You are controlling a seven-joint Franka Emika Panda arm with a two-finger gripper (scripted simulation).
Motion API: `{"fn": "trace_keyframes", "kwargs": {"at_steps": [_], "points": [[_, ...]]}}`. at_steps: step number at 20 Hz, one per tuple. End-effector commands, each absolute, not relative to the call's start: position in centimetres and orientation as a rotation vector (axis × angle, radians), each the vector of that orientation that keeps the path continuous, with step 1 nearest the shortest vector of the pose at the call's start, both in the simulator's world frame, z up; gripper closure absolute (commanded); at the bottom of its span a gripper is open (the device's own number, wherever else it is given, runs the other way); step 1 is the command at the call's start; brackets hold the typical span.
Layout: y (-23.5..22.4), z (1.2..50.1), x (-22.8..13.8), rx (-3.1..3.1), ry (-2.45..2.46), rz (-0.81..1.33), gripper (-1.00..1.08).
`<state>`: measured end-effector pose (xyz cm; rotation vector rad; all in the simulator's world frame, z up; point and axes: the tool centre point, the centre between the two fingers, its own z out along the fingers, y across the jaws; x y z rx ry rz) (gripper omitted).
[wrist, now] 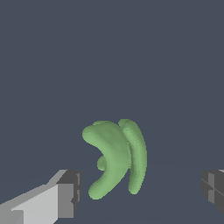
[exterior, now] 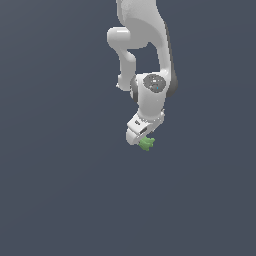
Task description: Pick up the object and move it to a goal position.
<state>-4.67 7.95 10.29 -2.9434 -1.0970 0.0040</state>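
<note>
The big white arm hangs over the plain dark floor; its gripper is spread wide and holds nothing. The object – a small green lump of curved, banana-like bits – lies on the floor just under the gripper, between the fingers; it looks light and stiff, maybe slippery; best pinched across its thick middle. The fingertips are partly in view, and no goal mark shows.
</note>
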Motion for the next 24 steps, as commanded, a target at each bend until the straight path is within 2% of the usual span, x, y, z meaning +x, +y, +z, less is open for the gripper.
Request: {"fn": "trace_keyframes", "kwargs": {"at_steps": [1,13,24], "points": [[8.4,10.0,-5.0,-2.916,-1.169,0.002,-0.92],[9.0,9.3,-5.5,-2.882,-1.25,0.001,-0.92],[9.0,5.0,-5.6,-2.878,-1.258,0.0,-0.92]]}}
